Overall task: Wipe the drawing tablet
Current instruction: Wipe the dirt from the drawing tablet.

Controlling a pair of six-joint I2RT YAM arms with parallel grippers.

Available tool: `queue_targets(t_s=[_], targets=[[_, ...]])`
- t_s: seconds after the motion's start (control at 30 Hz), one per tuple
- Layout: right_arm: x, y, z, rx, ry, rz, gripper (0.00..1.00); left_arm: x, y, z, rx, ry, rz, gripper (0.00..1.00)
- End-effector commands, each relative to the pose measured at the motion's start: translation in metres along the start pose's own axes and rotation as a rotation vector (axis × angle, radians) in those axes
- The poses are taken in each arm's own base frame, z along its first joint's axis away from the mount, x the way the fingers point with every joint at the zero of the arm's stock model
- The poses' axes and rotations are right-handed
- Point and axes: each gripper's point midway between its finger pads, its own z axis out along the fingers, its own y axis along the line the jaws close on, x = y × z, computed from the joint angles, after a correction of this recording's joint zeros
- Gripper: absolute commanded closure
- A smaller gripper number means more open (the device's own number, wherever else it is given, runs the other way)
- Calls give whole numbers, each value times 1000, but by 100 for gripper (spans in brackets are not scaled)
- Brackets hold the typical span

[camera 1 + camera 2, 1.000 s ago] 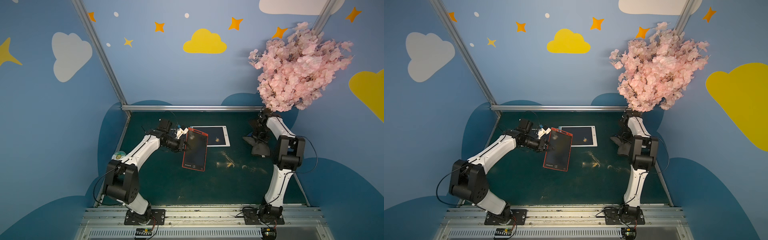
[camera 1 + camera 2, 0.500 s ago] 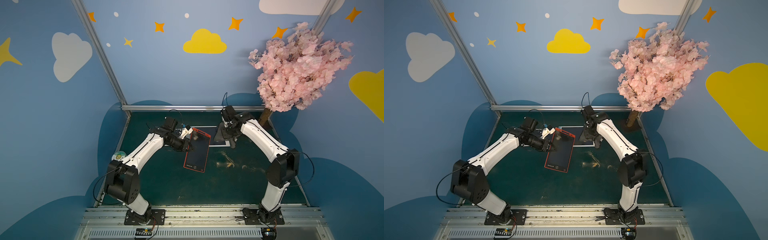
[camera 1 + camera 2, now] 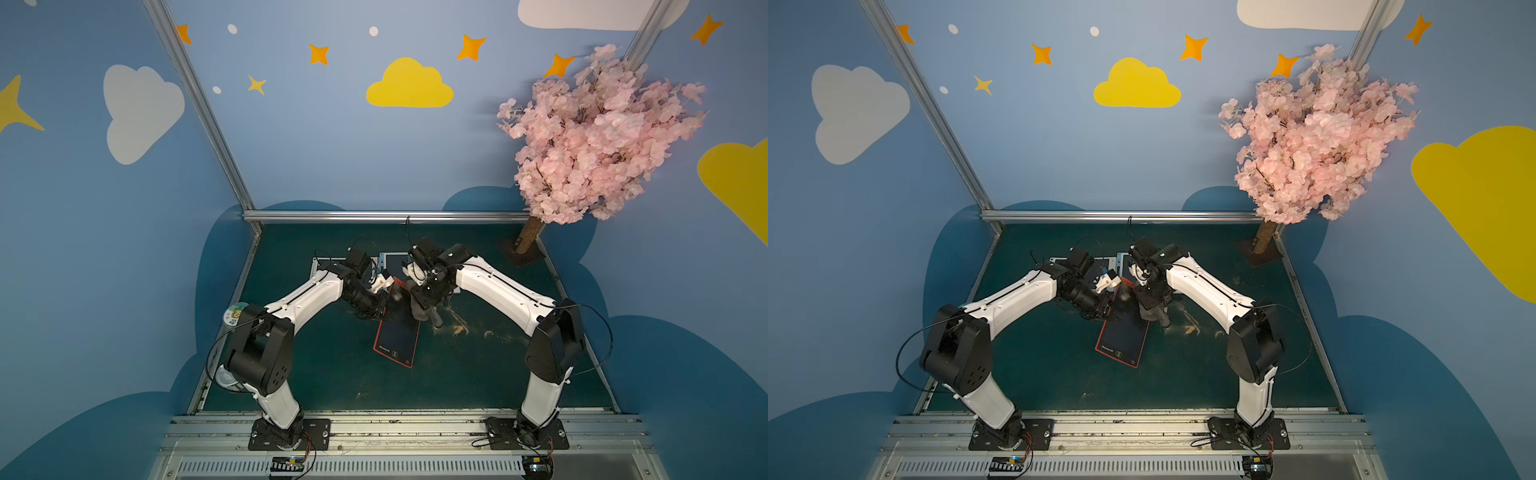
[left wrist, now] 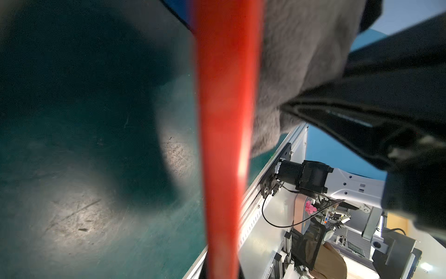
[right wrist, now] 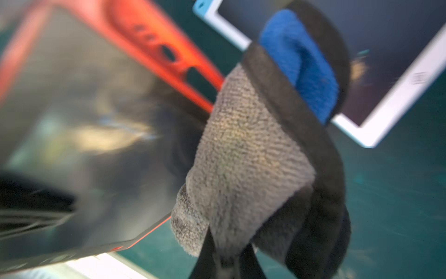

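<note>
In both top views the red-framed drawing tablet (image 3: 397, 337) (image 3: 1121, 340) stands tilted at mid-table, its lower end toward the front. My left gripper (image 3: 383, 309) (image 3: 1104, 311) is shut on the tablet's left edge near its upper end. In the left wrist view that red edge (image 4: 224, 120) runs blurred out from between the jaws. My right gripper (image 3: 422, 305) (image 5: 224, 263) is shut on a grey cloth (image 3: 429, 315) (image 5: 241, 157) with a blue patch. The cloth lies against the upper right of the tablet's dark screen (image 5: 84, 120).
Two white-framed tablets (image 3: 392, 261) (image 3: 326, 264) lie flat behind the grippers; one shows in the right wrist view (image 5: 386, 116). A pink blossom tree (image 3: 594, 137) stands at the back right. A tape roll (image 3: 235, 313) sits at the table's left edge. Pale scuffs (image 3: 457, 328) mark the mat.
My right arm has swung from beside the tree across to the tablet, carrying the cloth onto its screen. My left arm has shifted the tablet slightly right.
</note>
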Motion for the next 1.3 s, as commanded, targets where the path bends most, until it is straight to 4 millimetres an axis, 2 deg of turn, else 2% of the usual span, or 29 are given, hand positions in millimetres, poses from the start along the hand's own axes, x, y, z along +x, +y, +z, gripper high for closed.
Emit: queue_targets(t_s=[0.0,0.13,0.23,0.4,0.53,0.7,0.8,0.9,0.97,1.17,1.27], targets=[[-8,37,15,-221,-11,24,100,-1,1,8,9,20,-6,97],[-10,45,38,-289,-4,90,100,2,7,18,6,32,-15,97],[-19,59,43,-396,-27,152,100,5,11,23,5,42,-21,97],[-50,94,26,-630,-90,185,100,9,13,29,2,62,-16,97],[-71,100,9,-707,-153,197,100,12,13,32,-1,71,-9,97],[-94,82,5,-800,-222,298,100,15,12,35,-2,81,-3,97],[-96,53,22,-736,-224,396,100,16,11,34,-5,79,0,97],[-90,15,47,-573,-187,504,100,16,10,33,-4,77,3,97],[-86,0,54,-489,-162,525,100,17,9,33,-4,75,6,97],[-72,-17,62,-267,-112,511,100,17,7,31,-4,71,10,97],[-71,-10,60,-274,-103,482,100,16,6,30,-8,67,12,97]])
